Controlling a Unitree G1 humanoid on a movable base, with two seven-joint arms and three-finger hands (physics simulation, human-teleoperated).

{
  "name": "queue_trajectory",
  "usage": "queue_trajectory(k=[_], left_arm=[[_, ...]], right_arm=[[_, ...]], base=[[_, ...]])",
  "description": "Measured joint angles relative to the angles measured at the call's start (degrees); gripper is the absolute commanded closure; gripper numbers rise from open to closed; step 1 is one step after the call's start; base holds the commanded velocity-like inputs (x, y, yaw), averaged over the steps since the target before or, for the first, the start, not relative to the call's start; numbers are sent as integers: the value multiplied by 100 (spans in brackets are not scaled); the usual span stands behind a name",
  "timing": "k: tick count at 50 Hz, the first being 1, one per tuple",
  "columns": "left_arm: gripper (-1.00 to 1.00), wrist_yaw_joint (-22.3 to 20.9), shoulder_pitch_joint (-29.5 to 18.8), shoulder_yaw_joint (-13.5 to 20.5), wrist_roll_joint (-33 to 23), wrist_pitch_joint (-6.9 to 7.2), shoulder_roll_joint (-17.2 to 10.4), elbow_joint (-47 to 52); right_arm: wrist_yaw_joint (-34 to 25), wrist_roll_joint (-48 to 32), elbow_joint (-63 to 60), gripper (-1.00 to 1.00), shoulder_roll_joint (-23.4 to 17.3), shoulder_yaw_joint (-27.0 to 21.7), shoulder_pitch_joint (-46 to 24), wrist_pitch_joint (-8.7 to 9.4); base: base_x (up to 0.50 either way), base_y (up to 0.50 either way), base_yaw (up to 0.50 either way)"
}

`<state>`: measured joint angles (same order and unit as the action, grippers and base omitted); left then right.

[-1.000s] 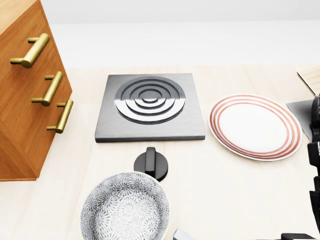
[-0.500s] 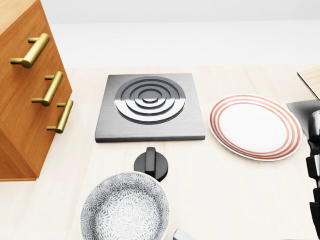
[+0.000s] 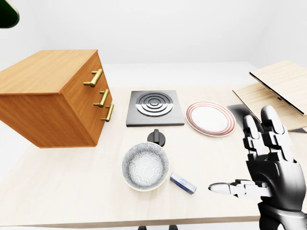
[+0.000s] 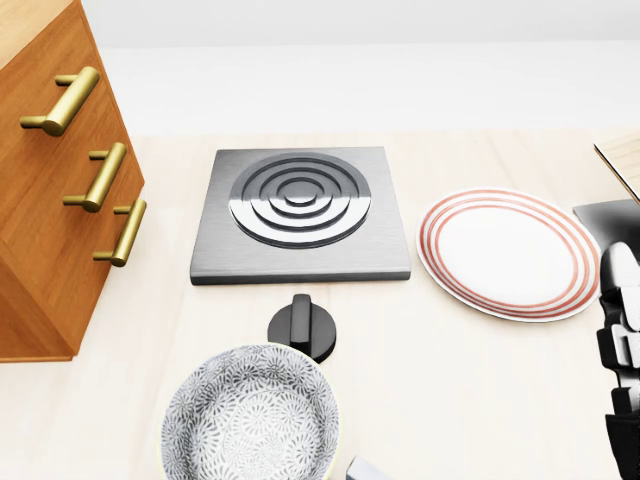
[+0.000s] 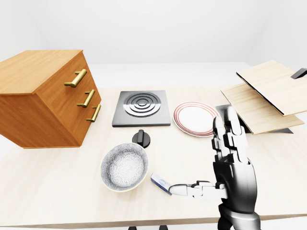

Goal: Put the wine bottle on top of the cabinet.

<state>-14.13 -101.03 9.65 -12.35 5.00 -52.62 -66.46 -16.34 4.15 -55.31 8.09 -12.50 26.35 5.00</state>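
Peeking dark-green bottle (image 3: 8, 14), wooden cabinet (image 3: 48, 72)

You see bright, even, diffuse render light with no glare or blur, only faint soft shadows under the cabinet (image 3: 53, 103) and bowl (image 3: 145, 166), everything sharp edge to edge.
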Motion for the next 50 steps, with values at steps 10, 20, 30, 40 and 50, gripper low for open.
queue_trajectory(k=[10, 20, 30, 40, 50], left_arm=[[93, -335, -93, -53, -227, 0, -48, -28], [92, -573, -17, -30, -355, 0, -150, 72], [91, -768, 348, 55, -246, 0, -286, 446], [91, -1072, 850, 129, -12, 0, -469, 1194], [91, -1256, 1336, 273, 297, 0, -558, 1849]], right_arm=[[-5, -32, 122, -100, -8, 25, -10, 0], [12, -24, 206, -100, -50, 90, -25, 0], [-28, 34, 126, -100, -79, 99, 20, 0], [-179, 144, -109, -100, -3, 16, 234, 0], [-334, 186, -335, -100, 134, -13, 485, 0]], base=[[0, 0, 0], [0, 0, 0], [0, 0, 0], [0, 0, 0], [0, 0, 0]])
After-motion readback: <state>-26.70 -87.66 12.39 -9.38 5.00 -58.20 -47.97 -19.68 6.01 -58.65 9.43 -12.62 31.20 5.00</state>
